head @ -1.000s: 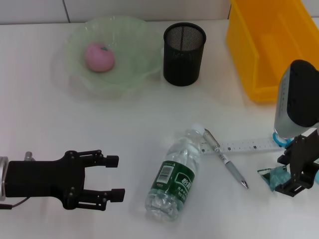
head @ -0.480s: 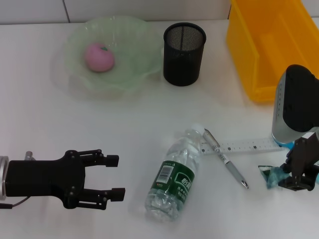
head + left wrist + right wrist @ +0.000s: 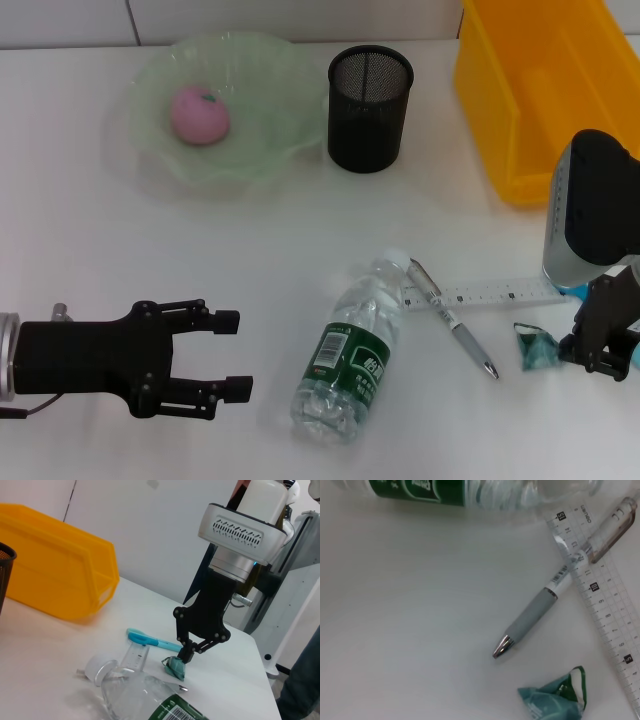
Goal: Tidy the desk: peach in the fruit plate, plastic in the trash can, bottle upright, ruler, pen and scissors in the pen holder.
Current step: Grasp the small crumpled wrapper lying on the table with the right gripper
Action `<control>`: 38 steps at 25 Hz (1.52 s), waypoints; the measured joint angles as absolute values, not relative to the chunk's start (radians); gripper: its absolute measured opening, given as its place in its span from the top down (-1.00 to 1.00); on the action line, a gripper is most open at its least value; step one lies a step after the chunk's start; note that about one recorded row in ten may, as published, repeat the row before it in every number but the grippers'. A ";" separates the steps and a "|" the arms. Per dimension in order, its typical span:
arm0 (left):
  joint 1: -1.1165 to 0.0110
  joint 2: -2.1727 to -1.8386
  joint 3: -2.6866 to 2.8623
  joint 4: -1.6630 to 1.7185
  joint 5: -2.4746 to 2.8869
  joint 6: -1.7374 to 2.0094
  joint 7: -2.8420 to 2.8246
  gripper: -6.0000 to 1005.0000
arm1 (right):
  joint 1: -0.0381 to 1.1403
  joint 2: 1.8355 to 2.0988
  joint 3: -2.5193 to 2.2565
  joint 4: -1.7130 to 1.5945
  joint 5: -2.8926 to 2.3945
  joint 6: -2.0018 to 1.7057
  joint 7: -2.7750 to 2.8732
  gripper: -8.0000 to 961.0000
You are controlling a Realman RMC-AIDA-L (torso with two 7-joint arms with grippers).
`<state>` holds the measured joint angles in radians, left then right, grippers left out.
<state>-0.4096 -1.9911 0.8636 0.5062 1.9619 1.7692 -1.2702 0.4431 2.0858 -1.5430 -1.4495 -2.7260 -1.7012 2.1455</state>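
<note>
1. The plastic (image 3: 538, 348) is a small crumpled teal wrapper with a pale edge, folded into a rough wedge. It lies on the tabletop (image 3: 300, 230) near the right edge, toward the near side, just beyond the pen tip.
2. The right pincer (image 3: 598, 352) is down at the wrapper. The left wrist view shows its fingertips drawn together on the wrapper's upper corner, so I judge it is clamped on the plastic, ready to carry it to the bin (image 3: 545, 90) at the far right corner. From the head view alone the contact is harder to read.
3. The pen (image 3: 452, 320) lies slanted across the ruler (image 3: 490, 293), its clip end by the bottle cap and its tip pointing at the wrapper. The ruler runs toward the right edge. Both wait for the holder.
4. The scissors (image 3: 150, 639) show in the left wrist view as a light blue handle beside the ruler, behind the right pincer; the head view hides most of them under the right arm.
5. The bottle (image 3: 355, 350) lies on its side near the middle of the near edge, green label up, cap toward the ruler. It needs standing.
6. The holder (image 3: 370, 95), a black mesh cup, stands at the far edge, middle.
7. The peach (image 3: 199, 114) already sits in the green plate (image 3: 270, 140) toward the far left.
8. The left pincer (image 3: 190, 360) hovers near the near left corner, fingers apart and holding nothing, pointed at the bottle.
</note>
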 joint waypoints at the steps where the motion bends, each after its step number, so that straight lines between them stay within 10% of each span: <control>1: -0.410 -1.991 0.864 0.506 1.962 1.769 -1.270 -0.68 | 0.443 2.086 -1.543 -1.450 -2.726 -1.701 2.145 0.75; 10: -0.410 -1.991 0.864 0.506 1.962 1.769 -1.270 -0.68 | 0.444 2.085 -1.544 -1.450 -2.726 -1.706 2.146 0.99; 38: -0.410 -1.986 0.867 0.506 1.963 1.769 -1.270 -0.67 | 0.444 2.084 -1.428 -1.523 -2.661 -1.736 2.117 0.81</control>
